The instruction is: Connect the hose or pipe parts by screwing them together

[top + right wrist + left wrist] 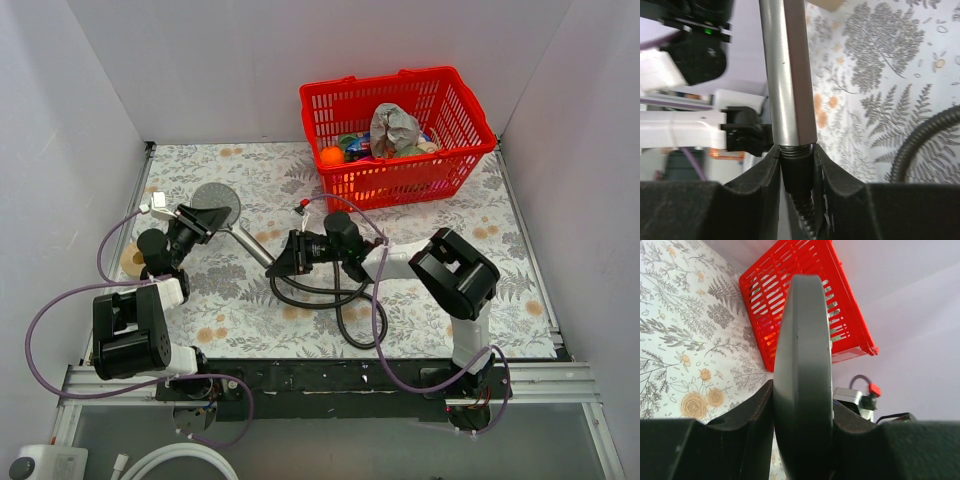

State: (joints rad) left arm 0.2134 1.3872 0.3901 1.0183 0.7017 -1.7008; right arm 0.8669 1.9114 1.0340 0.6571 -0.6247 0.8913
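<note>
The grey shower head (216,205) lies left of centre, its straight handle (255,245) running toward the right arm. My left gripper (198,224) is shut on the round disc, which stands edge-on (802,355) between the two fingers of the left gripper (802,405). My right gripper (290,256) is shut on the black end nut (797,175) of the hose, which sits against the handle's (787,75) lower end. A few threads (796,148) show between the nut and the handle. The black hose (320,295) loops on the table below the right gripper (796,162), and a stretch of that hose (925,137) curves at the right.
A red basket (400,130) holding several items stands at the back right. A roll of tape (131,262) lies by the left arm. Purple cables (378,300) trail from both arms. White walls close in the flowered table (480,290) on three sides.
</note>
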